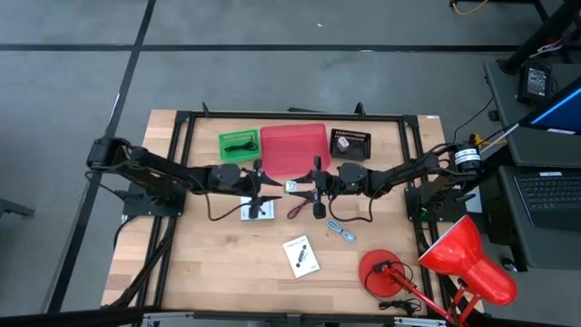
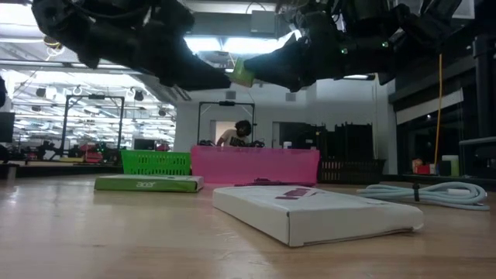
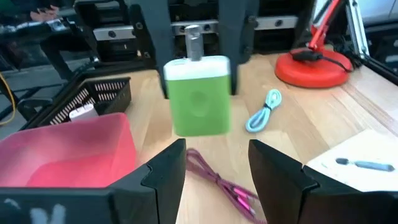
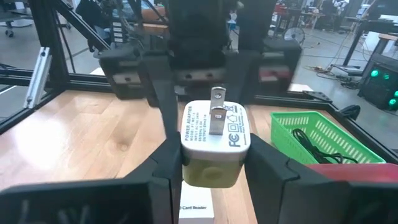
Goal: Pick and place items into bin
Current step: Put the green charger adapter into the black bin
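Note:
A small green-and-white power adapter (image 4: 214, 146) with a metal prong is lifted above the table's middle, between my two grippers. My right gripper (image 4: 214, 158) is shut on it. My left gripper (image 3: 214, 165) is open and faces the adapter (image 3: 199, 93) from the table's left, its fingers just short of it. In the high view the adapter (image 1: 292, 185) sits between the left gripper (image 1: 272, 186) and the right gripper (image 1: 307, 187). The low view shows it (image 2: 242, 72) high up. The pink bin (image 1: 293, 150) stands just beyond. My right gripper pinches the adapter between its two fingers, one on each side wall (image 4: 186, 149). The fingers come level from the table's right. The adapter is lifted clear of the table, its labelled white face and prong (image 4: 216, 115) showing toward the wrist camera.
A green basket (image 1: 238, 143) and a black basket (image 1: 350, 143) flank the bin. On the wood lie two white boxes, a magenta cord (image 1: 300, 211) and a pale blue cable (image 1: 342, 231). A red desk lamp (image 1: 454, 263) stands at the near right.

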Available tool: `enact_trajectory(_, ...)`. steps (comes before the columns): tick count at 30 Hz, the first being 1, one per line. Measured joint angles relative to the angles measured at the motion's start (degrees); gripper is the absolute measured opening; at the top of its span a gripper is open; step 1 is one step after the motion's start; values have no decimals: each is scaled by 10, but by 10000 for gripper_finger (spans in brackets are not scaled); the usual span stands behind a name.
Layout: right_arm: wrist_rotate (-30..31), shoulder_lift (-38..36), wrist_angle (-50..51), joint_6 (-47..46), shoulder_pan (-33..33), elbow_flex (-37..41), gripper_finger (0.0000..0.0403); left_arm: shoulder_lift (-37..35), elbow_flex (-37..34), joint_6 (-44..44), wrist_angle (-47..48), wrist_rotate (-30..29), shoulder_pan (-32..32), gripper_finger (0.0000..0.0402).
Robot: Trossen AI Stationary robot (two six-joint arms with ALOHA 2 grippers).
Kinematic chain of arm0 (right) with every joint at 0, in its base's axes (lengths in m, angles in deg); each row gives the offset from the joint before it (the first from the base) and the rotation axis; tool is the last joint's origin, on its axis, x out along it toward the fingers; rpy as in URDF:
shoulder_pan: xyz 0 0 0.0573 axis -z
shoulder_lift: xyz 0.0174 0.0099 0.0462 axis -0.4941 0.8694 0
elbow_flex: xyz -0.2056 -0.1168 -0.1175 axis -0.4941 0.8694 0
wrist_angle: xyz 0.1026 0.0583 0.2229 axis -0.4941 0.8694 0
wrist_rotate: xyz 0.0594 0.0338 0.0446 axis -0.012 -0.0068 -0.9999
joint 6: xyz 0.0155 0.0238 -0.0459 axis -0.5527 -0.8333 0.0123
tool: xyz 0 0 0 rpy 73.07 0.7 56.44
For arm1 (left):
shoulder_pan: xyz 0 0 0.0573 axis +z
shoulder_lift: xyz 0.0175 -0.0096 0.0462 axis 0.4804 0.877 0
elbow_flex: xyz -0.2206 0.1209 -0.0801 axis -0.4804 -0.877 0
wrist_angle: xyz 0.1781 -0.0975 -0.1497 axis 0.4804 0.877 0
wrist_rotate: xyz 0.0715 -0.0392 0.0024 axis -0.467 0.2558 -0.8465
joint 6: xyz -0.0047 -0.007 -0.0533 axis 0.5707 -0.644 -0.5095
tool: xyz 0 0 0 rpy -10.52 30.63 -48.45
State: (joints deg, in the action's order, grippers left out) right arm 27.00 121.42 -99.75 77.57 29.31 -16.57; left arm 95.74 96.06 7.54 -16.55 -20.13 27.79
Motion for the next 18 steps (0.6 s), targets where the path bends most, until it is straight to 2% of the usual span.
enact_trajectory(7,1,-10,24,2,0,0,115,-62,-1,9,87,-22,-22,155)
enact_trajectory(12,1,-60,75,1,0,7,115,-101,-37,16,87,-85,-28,131)
enact_trajectory(18,23,-117,87,1,0,54,115,-167,-75,19,87,-93,-28,88)
